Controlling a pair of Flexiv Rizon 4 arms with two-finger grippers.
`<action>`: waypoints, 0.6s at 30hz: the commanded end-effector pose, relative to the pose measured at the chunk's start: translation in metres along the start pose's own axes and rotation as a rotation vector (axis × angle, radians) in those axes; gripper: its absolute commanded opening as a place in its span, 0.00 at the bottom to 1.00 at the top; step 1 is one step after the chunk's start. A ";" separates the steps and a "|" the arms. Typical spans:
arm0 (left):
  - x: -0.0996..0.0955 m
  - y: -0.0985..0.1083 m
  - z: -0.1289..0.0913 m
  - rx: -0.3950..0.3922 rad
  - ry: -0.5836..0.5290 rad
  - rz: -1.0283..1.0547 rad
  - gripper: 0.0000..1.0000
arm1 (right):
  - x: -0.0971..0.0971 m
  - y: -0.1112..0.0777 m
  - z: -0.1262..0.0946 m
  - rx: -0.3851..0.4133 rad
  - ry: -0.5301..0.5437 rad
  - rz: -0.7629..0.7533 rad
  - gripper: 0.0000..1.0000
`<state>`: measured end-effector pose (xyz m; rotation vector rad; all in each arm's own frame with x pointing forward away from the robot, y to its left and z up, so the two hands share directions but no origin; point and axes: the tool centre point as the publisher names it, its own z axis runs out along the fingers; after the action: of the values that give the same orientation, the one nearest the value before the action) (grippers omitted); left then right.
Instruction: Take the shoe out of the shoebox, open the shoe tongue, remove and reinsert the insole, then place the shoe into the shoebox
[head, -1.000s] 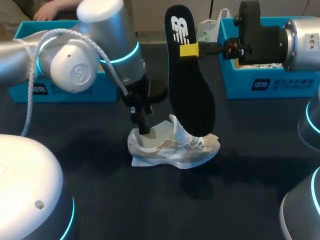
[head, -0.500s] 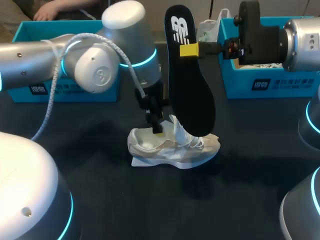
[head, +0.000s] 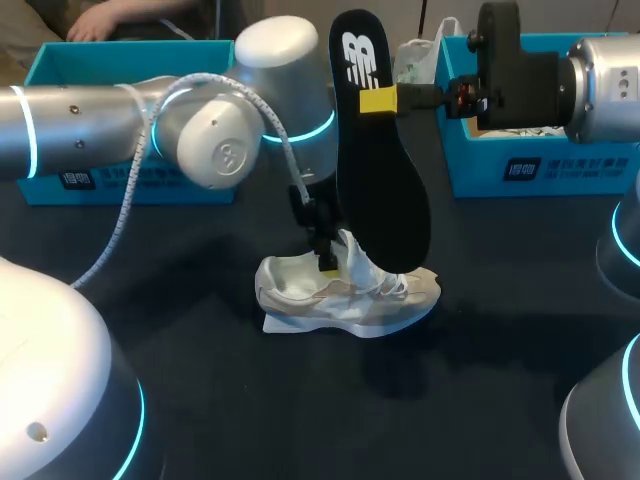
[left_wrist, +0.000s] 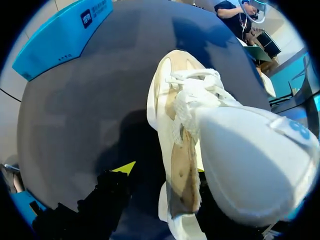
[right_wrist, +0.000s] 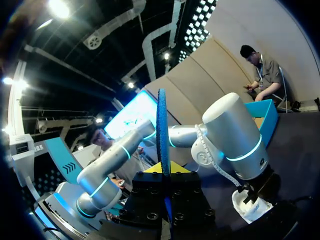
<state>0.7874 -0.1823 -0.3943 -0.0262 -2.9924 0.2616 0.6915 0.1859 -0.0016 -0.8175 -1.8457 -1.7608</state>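
**Left arm shifts right over shoe**

The left arm has swung rightward. Its gripper (head: 325, 262) has gone from the heel to the tongue, low over the shoe's opening; whether it grips anything cannot be told. The white shoe (head: 300, 290) sits sole-down on the dark table (head: 500, 350). The black insole (head: 380, 190) stands upright, its lower end at the laces, clamped near its top by the right gripper (head: 378, 100).

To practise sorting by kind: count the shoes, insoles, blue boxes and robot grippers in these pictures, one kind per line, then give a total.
Shoes: 1, the white shoe
Insoles: 1, the black insole
Blue boxes: 2, the left blue box and the right blue box
Grippers: 2, the left gripper and the right gripper
Total: 6
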 end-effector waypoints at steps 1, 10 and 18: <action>-0.001 -0.003 0.008 -0.011 0.007 -0.001 0.44 | 0.000 0.000 0.002 0.001 -0.003 0.001 0.00; 0.002 -0.001 0.011 -0.002 0.030 -0.021 0.00 | 0.000 0.000 0.002 0.001 -0.003 0.001 0.00; -0.002 -0.002 0.001 0.028 0.115 0.033 0.00 | 0.000 0.000 0.002 0.001 -0.003 0.001 0.00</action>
<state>0.7795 -0.1868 -0.3976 -0.0615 -2.9177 0.2899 0.6915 0.1859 -0.0017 -0.8175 -1.8457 -1.7608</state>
